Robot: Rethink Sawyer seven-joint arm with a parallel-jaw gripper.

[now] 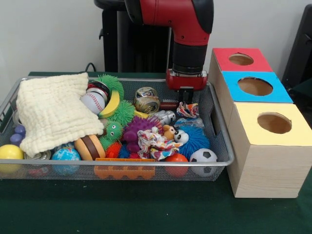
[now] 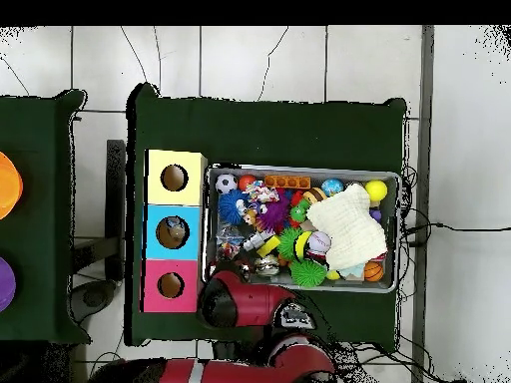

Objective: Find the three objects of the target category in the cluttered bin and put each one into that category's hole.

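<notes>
Whether the gripper (image 1: 185, 97) is open or closed cannot be told: in the front view only a dark block shows below its red base, and in the overhead view the arm (image 2: 250, 304) covers it. It hangs low over the bin (image 1: 222, 141), just inside the back rim, near the corner next to the boxes, and a small multicoloured cloth-like item shows in its grasp.

The toys lie in the bin. Under the gripper, at the bin's box end, sit a small wrapped packet (image 1: 187, 110) and a blue spiky ball (image 1: 197, 139), with a soccer ball (image 1: 203, 158) and an orange ball (image 1: 176, 161) against the front rim. Toward the bin's middle are a tin can (image 1: 146, 100), a purple spiky ball (image 1: 139, 129), a knotted rope toy (image 1: 156, 144), a green spiky ball (image 1: 124, 112) and a banana (image 1: 112, 105) leaning on a baseball (image 1: 92, 102). A toy hamburger (image 1: 87, 147) and a globe ball (image 1: 66, 157) rest near the front rim, beside an orange egg tray (image 1: 124, 170) that lies along it. A cream cloth (image 1: 51, 112) covers much of the bin's other end, and a yellow ball (image 1: 9, 153) sits in the front corner there.

Three boxes stand in a row just beside the bin's short end, each with a round hole on top: red box (image 1: 224, 56) by the back corner, blue box (image 1: 234, 92) in the middle, yellow box (image 1: 248, 119) by the front corner. Bin and boxes rest on a dark green table (image 1: 146, 209).
</notes>
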